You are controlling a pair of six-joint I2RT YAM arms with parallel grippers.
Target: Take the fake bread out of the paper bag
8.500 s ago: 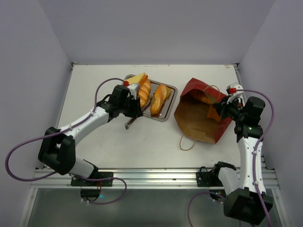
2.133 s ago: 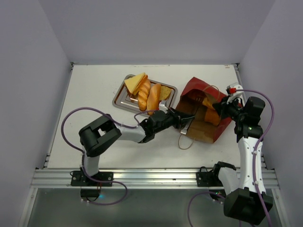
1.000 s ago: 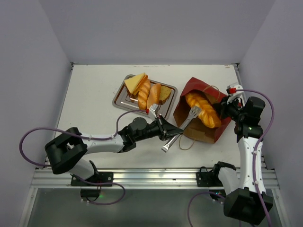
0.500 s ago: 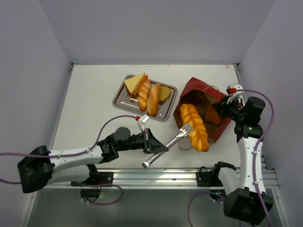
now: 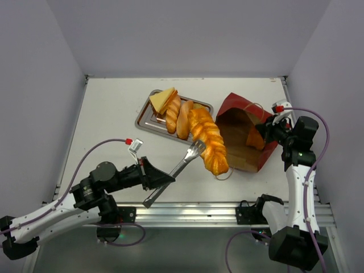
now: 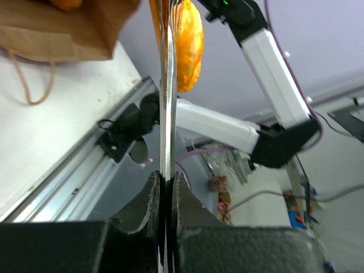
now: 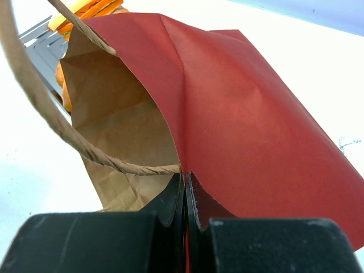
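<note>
Top external: tongs (image 5: pixel 178 168) hold braided loaf (image 5: pixel 209 141) beside paper bag (image 5: pixel 242 145).

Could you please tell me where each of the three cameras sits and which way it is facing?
Top external: above and behind the bases, looking down on the table; both arms show.
Left wrist: on the left gripper, looking along the tongs to the braided loaf; own fingers show.
Right wrist: on the right gripper, facing the paper bag mouth; own fingers show.
All three share the paper bag.

The top camera overlooks the whole table (image 5: pixel 114 114) from above; both close-up wrist views share the paper bag (image 7: pixel 244 114).
</note>
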